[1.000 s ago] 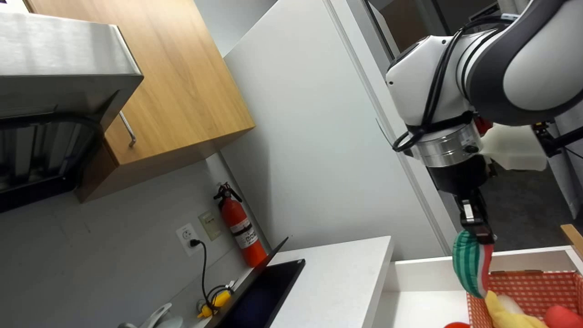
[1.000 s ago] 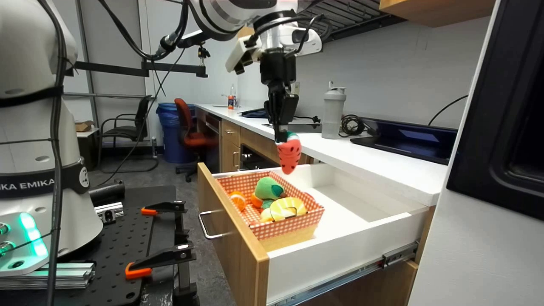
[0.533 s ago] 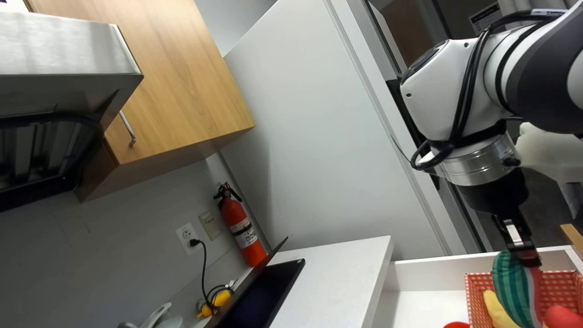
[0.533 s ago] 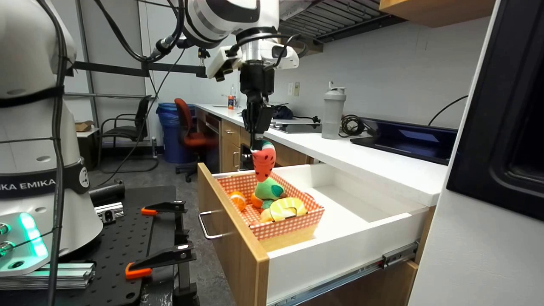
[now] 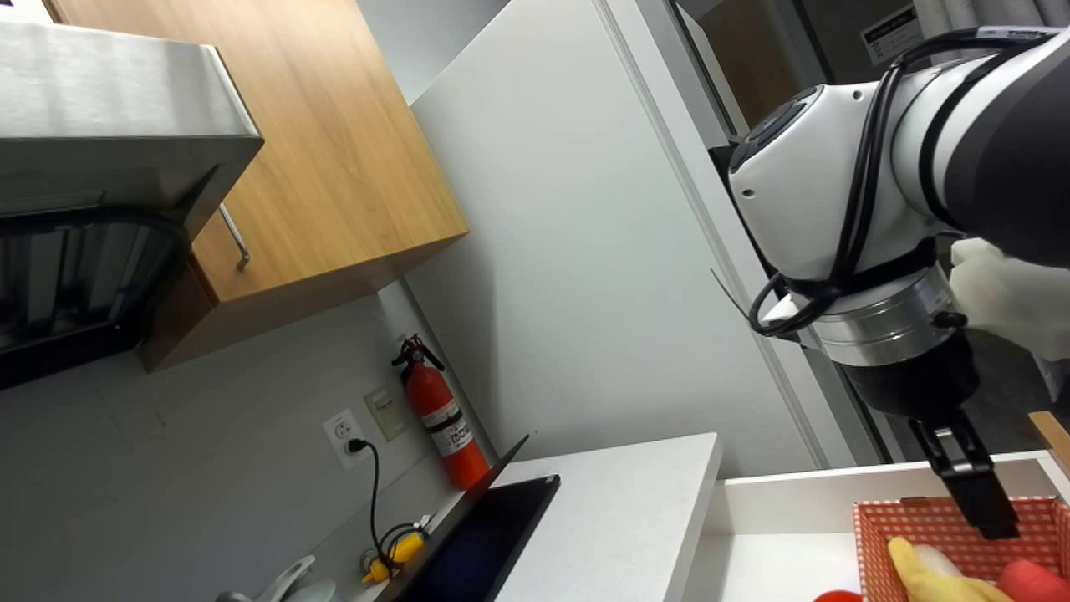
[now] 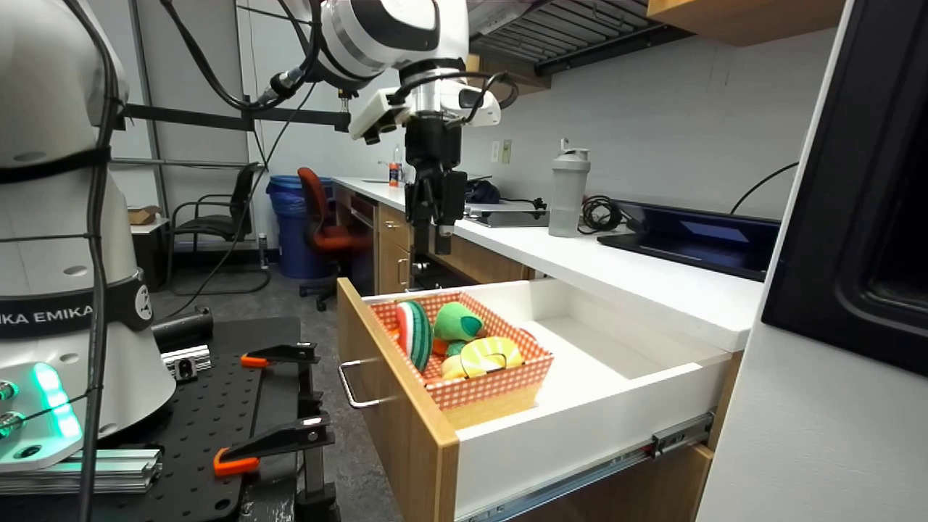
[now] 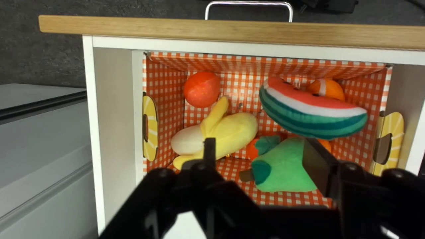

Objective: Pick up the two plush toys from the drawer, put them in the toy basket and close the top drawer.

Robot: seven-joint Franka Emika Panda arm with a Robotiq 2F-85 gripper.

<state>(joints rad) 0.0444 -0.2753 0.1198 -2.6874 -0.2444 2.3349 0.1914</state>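
Nearest in an exterior view, the white-walled top drawer [image 6: 580,435] stands pulled out from under the white table [image 6: 652,279], its wooden front [image 6: 407,438] fitted with a bent metal pull [image 7: 249,3]. Inside, along that front, sits the rectangular toy basket [image 6: 493,388], covered in orange-red and white checks, a yellow lemon-slice handle [image 6: 477,351] at its near end. A red rounded thing [image 5: 838,597], mostly cut off, lies on the drawer's floor just beside the basket.

The wrist view shows the basket holding a yellow plush banana [image 7: 235,132] with a pale end, a red round toy [image 7: 201,89] and a light-green plush toy [image 7: 282,169] with a teal patch. Farther along lies the curved plush watermelon slice [image 7: 308,111], its striped green rind away from the wooden front, partly hiding an orange ball-shaped toy [image 7: 335,89].

Above the basket, well clear of the watermelon slice, hangs the black pincer [image 6: 432,243], released, its jaws apart.

Beyond, the table carries a dark, open laptop-shaped device [image 6: 689,239] and an upright translucent shaker bottle [image 6: 569,192]. Farthest back, an orange-red chair [image 6: 315,204] stands partly in front of a blue bin [image 6: 286,225].
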